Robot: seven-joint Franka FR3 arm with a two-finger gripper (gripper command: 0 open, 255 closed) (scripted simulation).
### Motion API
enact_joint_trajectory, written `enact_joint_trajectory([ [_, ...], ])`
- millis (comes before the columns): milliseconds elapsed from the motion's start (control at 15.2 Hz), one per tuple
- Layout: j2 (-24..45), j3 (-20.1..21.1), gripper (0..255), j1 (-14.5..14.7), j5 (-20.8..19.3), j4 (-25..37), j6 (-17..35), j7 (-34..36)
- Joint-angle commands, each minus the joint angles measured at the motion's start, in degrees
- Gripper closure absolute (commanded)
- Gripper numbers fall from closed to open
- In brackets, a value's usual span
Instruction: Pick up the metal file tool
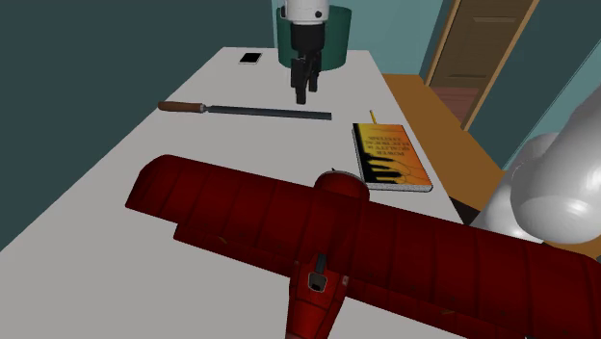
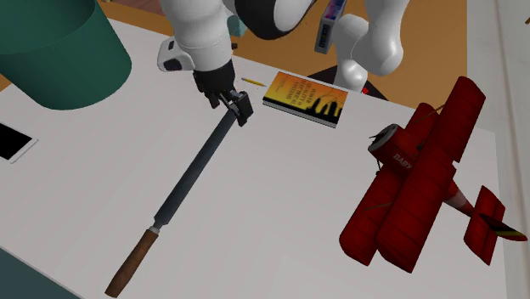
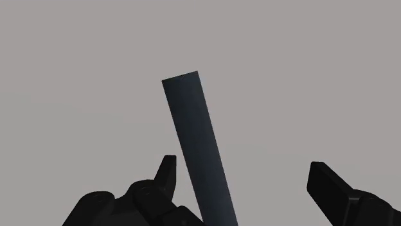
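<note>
End effector (image 1: pixel 302 85) wide open above the file (image 1: pixel 260 113), nothing gripped.
Shoulder view, left to right: file lies flat on the grey tabletop (image 1: pixel 116 193), brown handle (image 1: pixel 180 106) at left, dark blade running right. End effector hangs over the blade near its right end, in front of a teal bin (image 1: pixel 337 43). Orange book (image 1: pixel 390 156) is further right. Red toy biplane (image 1: pixel 318 231) sits nearer the camera. Wrist view: blade end lies between the fingers (image 3: pixel 168 173), both standing off it.
</note>
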Motion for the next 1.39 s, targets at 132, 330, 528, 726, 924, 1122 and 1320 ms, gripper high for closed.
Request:
enact_joint_trajectory([
  [132,8.7,0.7,0,0.8,-0.2,9.1,0.5,-3.5],
  [330,15.2,1.4,0,1.5,-0.5,16.9,-0.2,-5.6],
  [528,21.9,2.3,0,2.4,-1.0,25.7,-1.6,-7.6],
  [726,29.3,3.1,0,3.4,-1.8,36.1,-4.0,-9.4],
  [924,30.5,3.2,0,3.6,-1.9,36.2,-2.9,-9.8],
  [1122,30.4,3.2,0,3.6,-1.8,33.8,-0.6,-9.9],
  [1320,30.4,3.2,0,3.6,-1.8,31.9,1.4,-10.0],
])
